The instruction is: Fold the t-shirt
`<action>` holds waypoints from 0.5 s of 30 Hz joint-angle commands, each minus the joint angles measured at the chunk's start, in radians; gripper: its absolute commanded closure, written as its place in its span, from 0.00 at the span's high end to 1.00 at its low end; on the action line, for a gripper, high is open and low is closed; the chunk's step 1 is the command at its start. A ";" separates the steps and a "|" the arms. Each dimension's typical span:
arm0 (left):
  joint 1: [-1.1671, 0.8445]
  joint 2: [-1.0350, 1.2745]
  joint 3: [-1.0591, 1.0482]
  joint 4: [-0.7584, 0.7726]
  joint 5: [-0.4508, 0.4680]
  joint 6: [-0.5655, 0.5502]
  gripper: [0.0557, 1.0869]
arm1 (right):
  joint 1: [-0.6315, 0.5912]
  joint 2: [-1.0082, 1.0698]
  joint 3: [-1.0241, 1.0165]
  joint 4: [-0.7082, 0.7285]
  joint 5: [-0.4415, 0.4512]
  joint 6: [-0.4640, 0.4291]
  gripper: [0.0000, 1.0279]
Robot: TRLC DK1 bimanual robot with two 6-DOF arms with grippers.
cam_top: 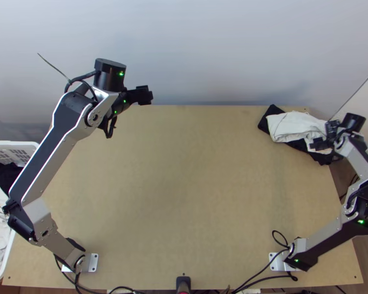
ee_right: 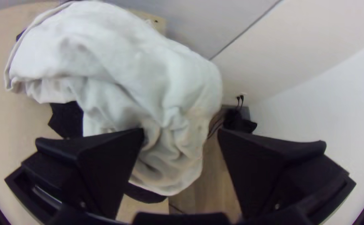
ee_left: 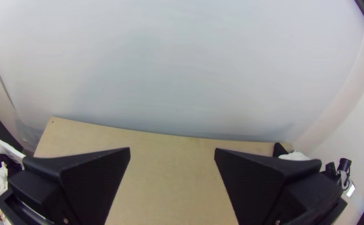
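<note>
My left gripper (cam_top: 145,95) is over the table's far edge at the left, away from the cloth; in the left wrist view the left gripper (ee_left: 172,155) stands open with nothing between its fingers. A white cloth (cam_top: 294,126) lies bunched on a black cloth (cam_top: 264,122) at the table's far right corner. At the near right end of this pile is my right gripper (cam_top: 326,136). The right wrist view has the right gripper (ee_right: 182,135) open, with the wrinkled white cloth (ee_right: 106,54) beneath and beyond it, and part of the black cloth (ee_right: 67,119) underneath.
A white basket (cam_top: 10,145) with black and white cloths stands at the table's left side. Bare wooden table (cam_top: 184,186) stretches between the arms. A pale wall (cam_top: 208,49) rises behind the far edge. Black cables (cam_top: 262,267) run along the near edge.
</note>
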 commanded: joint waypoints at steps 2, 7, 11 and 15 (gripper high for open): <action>0.002 -0.001 0.006 -0.013 0.005 0.001 0.96 | -0.078 0.043 0.362 -0.391 -0.092 0.306 0.96; -0.007 -0.011 0.006 -0.017 0.005 -0.002 0.96 | -0.055 -0.067 0.415 -0.478 -0.139 0.381 0.96; -0.007 -0.043 -0.002 -0.036 -0.016 0.003 0.96 | 0.021 -0.167 0.405 -0.498 -0.152 0.446 0.96; 0.002 -0.113 -0.046 -0.042 -0.056 0.036 0.96 | 0.150 -0.279 0.319 -0.486 -0.150 0.501 0.96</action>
